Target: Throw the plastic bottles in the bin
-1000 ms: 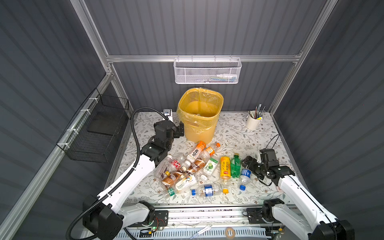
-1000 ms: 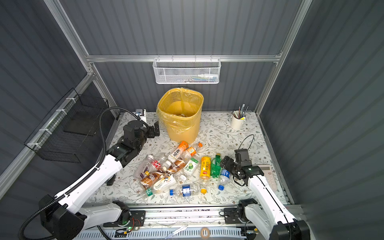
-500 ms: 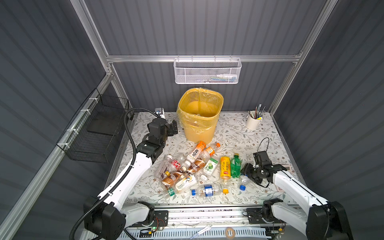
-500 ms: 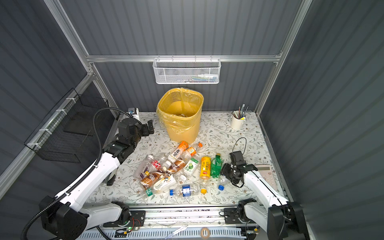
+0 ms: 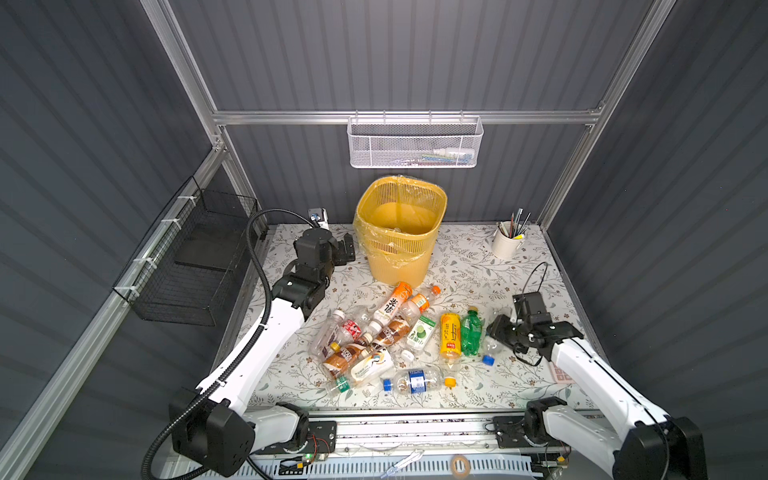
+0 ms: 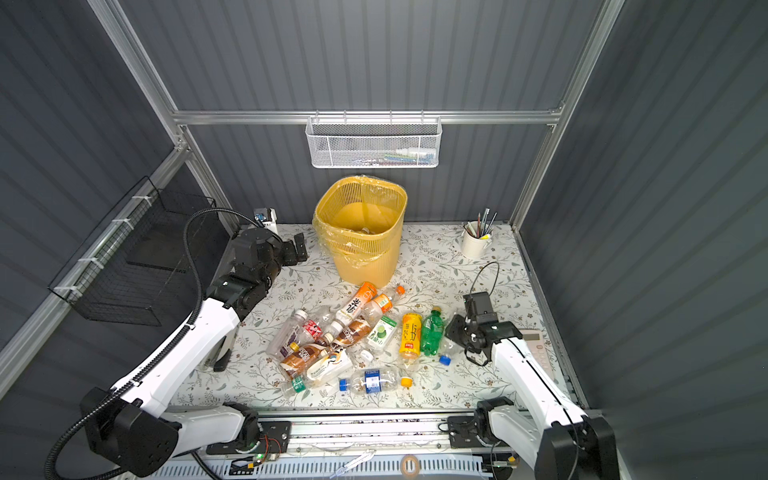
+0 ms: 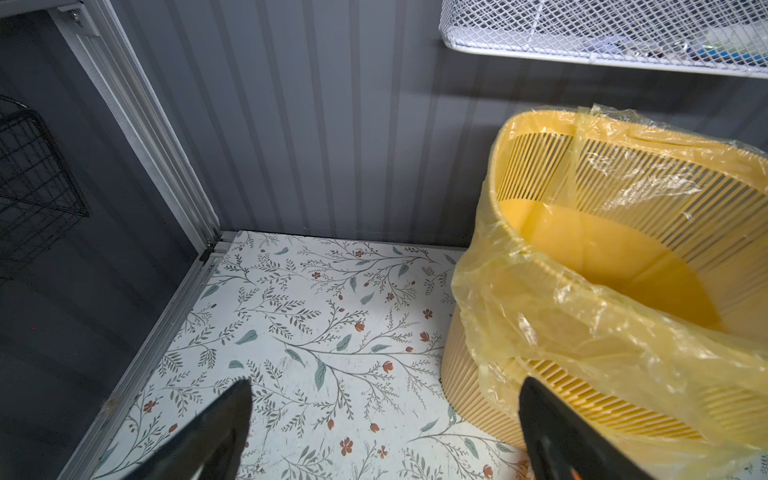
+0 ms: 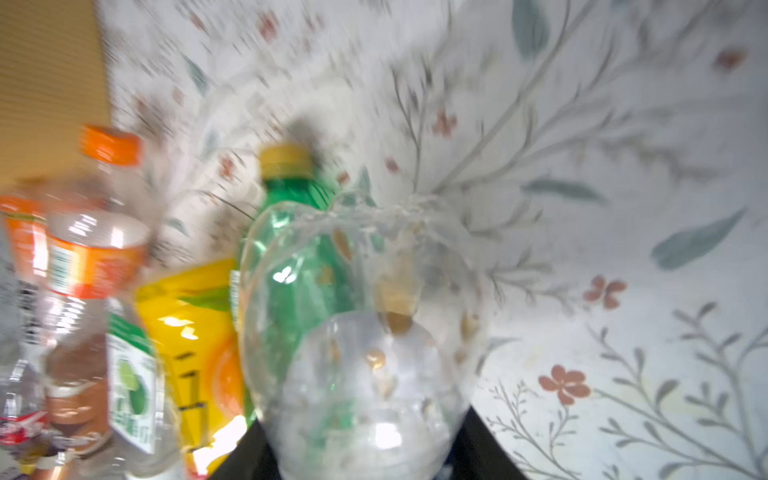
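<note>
Spreading between grey ribbed walls (image 5: pixel 415 54), a floral-patterned tabletop (image 5: pixel 469 266) with plastic bottles (image 5: pixel 390 332).

Bottles (image 5: pixel 390 332) heaped before upright yellow bin (image 5: pixel 399 262); clear bottle (image 8: pixel 365 332) gripped.

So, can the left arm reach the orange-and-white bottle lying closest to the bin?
Probably yes. The left gripper is open and empty beside the bin, and that bottle lies uncovered at the bin's foot, with bare table between them.

The clear bottle (image 8: pixel 361 353) is glossy plastic, the bin (image 5: pixel 399 259) matt (liner (image 7: pixel 582 332) shiny).
</note>
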Controlling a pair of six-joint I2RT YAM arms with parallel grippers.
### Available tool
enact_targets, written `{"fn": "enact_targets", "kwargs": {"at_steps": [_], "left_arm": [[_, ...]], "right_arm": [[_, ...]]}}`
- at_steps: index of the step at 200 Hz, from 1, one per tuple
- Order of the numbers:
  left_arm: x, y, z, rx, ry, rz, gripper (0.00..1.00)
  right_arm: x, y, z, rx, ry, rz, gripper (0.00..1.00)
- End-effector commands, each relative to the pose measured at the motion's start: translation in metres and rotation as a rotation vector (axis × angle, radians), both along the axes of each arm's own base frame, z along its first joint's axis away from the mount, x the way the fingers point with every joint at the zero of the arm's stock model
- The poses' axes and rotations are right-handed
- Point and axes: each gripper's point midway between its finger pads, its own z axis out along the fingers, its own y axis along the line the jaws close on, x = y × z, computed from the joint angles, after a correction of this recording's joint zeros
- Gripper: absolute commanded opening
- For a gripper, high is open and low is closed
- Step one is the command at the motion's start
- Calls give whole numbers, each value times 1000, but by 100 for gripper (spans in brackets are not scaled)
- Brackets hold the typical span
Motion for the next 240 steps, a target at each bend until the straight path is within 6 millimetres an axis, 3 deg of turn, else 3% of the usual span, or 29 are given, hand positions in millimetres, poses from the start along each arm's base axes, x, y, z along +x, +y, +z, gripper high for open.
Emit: {"fn": "enact_targets", "kwargs": {"at_steps": [1,24,52,57,64,72,91,110,122,133,139,146,163,183,201,225,240], "left_arm": [[-1,7,-6,-2,41,25,100],[-8,12,-22,3,96,44,100],[-20,15,-39,-13,160,53,100],[-23,15,-42,-18,171,52,100],[-26,15,-47,-28,188,52,100],[-29,14,-52,-34,206,43,100],[-35,13,-64,-35,261,34,100],[-40,9,-75,-47,310,18,100],[-43,9,-81,-45,345,18,100],[-45,10,-82,-31,370,25,100],[-47,12,-80,-23,379,28,100],[-49,15,-78,-9,388,36,100],[-59,21,-69,4,384,41,100],[-73,28,-60,9,360,41,100],[-84,32,-61,10,352,36,100],[-93,36,-74,28,383,36,100],[-97,36,-87,26,423,40,100]], "right_arm": [[39,-32,94,-85,-265,-55,48],[69,-43,202,-83,-528,-77,47],[98,-17,315,28,-781,3,47],[110,-10,320,45,-779,19,48],[118,3,343,67,-842,46,47],[129,18,357,83,-871,80,48],[151,68,385,127,-921,187,48],[183,127,380,187,-901,293,50],[208,161,361,186,-826,354,53],[220,187,348,153,-765,417,66],[227,190,337,120,-718,409,81],[233,187,337,92,-700,384,92],[238,175,345,51,-711,324,99],[227,161,363,29,-764,281,99],[202,145,374,14,-801,244,99],[164,118,357,-3,-803,193,99],[139,100,329,-35,-764,163,99]]}}
